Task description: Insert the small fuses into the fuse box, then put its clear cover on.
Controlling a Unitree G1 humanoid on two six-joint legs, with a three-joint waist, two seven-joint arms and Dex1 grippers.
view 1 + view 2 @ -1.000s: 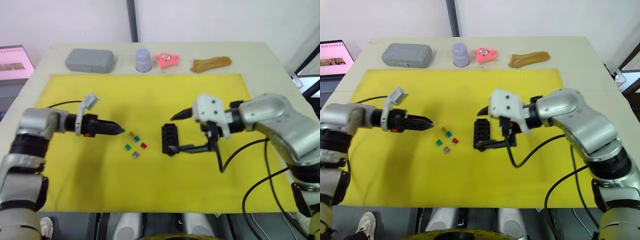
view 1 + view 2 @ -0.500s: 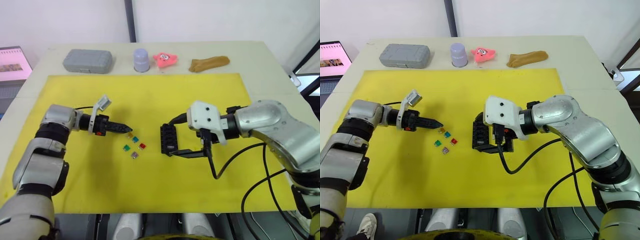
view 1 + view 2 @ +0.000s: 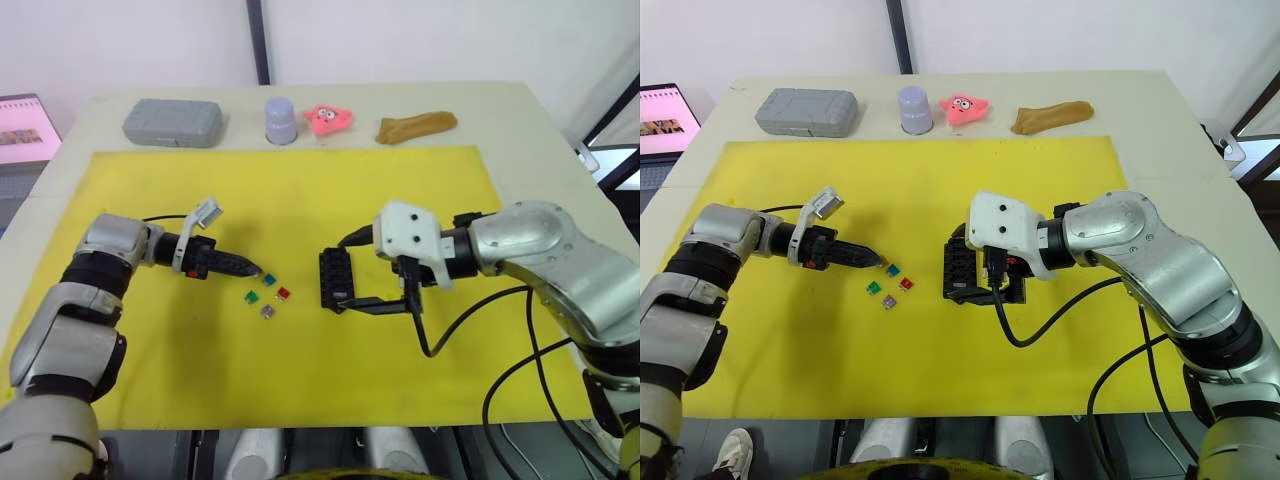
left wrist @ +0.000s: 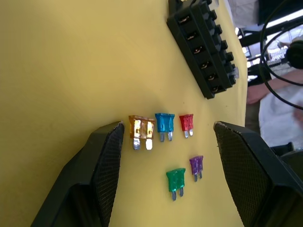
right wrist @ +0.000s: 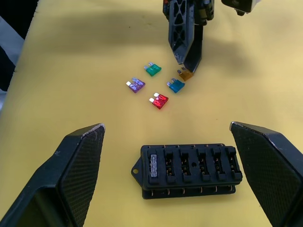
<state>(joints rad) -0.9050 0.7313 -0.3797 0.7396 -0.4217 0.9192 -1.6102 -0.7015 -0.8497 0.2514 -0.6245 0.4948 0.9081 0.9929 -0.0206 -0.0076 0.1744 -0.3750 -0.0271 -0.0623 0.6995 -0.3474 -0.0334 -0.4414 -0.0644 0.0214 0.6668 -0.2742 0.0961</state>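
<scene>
Nearest, right pincer (image 5: 168, 182): fingers spread wide, one on either side of the fuse box, not touching it.
Fuse box (image 3: 334, 279): black, lying on the yellow mat (image 3: 300, 370) near the mat's middle; one slot at its end holds a pale fuse, the others look unfilled.
Small fuses (image 4: 163, 124): five loose on the mat beside the box, toward the worktop's left edge: amber, teal, red, green, purple.
Left pincer (image 4: 165, 142): fingers spread, tips down at the amber fuse (image 4: 141, 129), one finger just beside it.
Far edge of worktop (image 3: 520, 120): grey case (image 3: 172, 121), lavender cup (image 3: 281, 119), pink toy (image 3: 326, 118), brown item (image 3: 416, 126).
</scene>
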